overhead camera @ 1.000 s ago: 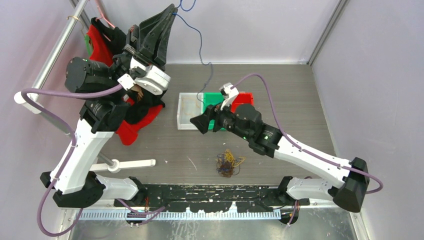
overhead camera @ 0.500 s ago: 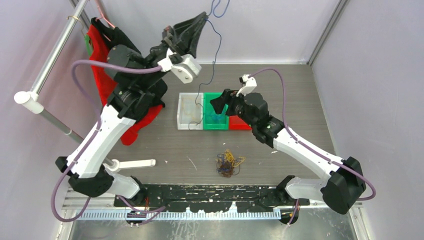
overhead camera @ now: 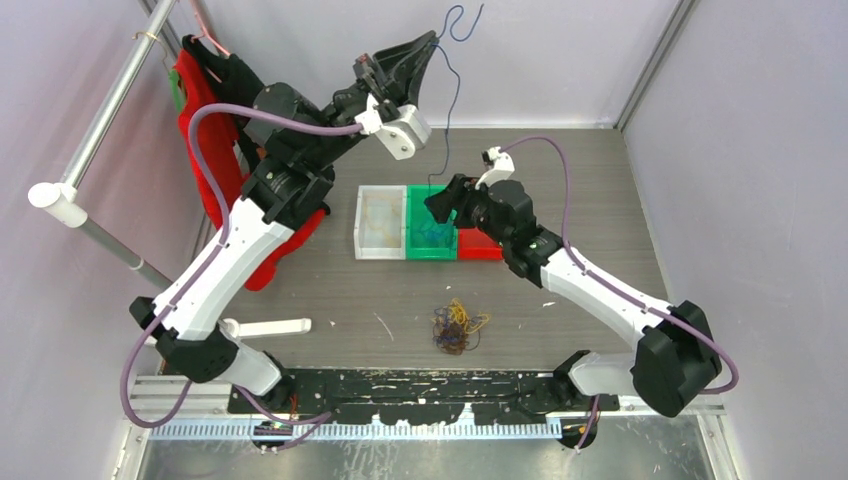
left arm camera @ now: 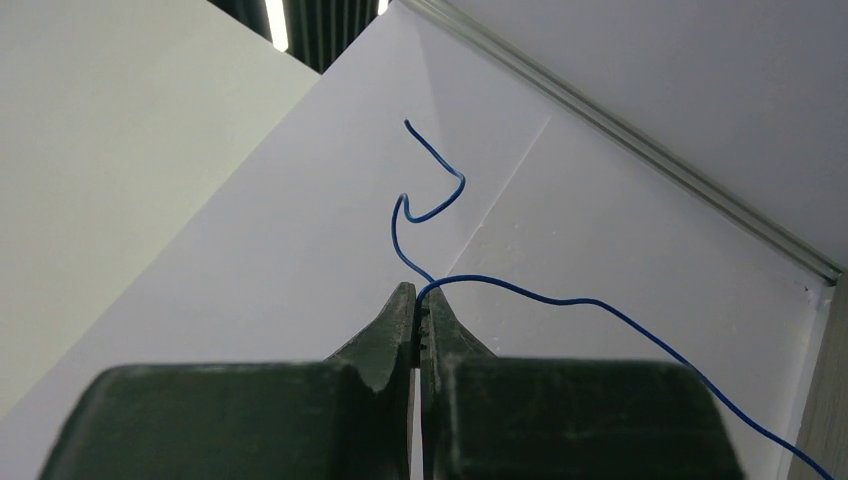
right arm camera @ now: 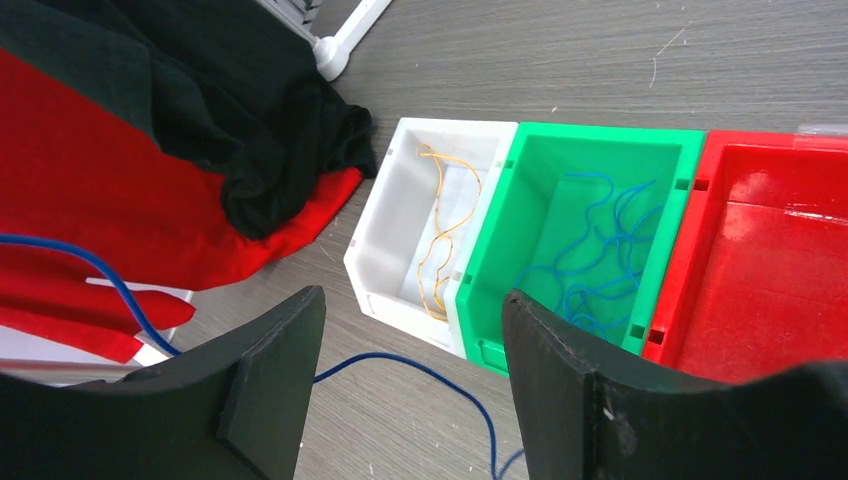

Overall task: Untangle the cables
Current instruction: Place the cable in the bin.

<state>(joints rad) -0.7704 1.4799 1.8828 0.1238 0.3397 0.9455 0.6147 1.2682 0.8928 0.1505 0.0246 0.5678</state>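
Observation:
The cable tangle (overhead camera: 458,325), blue, yellow and dark strands, lies on the table near the front. My left gripper (overhead camera: 428,42) is raised high at the back wall and is shut on one long blue cable (overhead camera: 446,110). In the left wrist view the jaws (left arm camera: 418,298) pinch the blue cable (left arm camera: 560,298). It hangs down toward the green bin (overhead camera: 430,256). My right gripper (overhead camera: 440,205) is open and empty over the green bin. In the right wrist view (right arm camera: 410,300) the blue cable (right arm camera: 400,356) crosses the table between the fingers.
A white bin (overhead camera: 358,225) holds a yellow cable (right arm camera: 440,230). The green bin (right arm camera: 600,140) holds blue cables and the red bin (right arm camera: 770,260) looks empty. Red and black cloth (overhead camera: 215,110) hangs from a rack (overhead camera: 110,100) at the left. A white stand foot (overhead camera: 265,327) lies near the front left.
My left gripper has swung right and slightly to the front with the blue cable, moving it down. My right gripper has moved back from the white bin to over the green bin.

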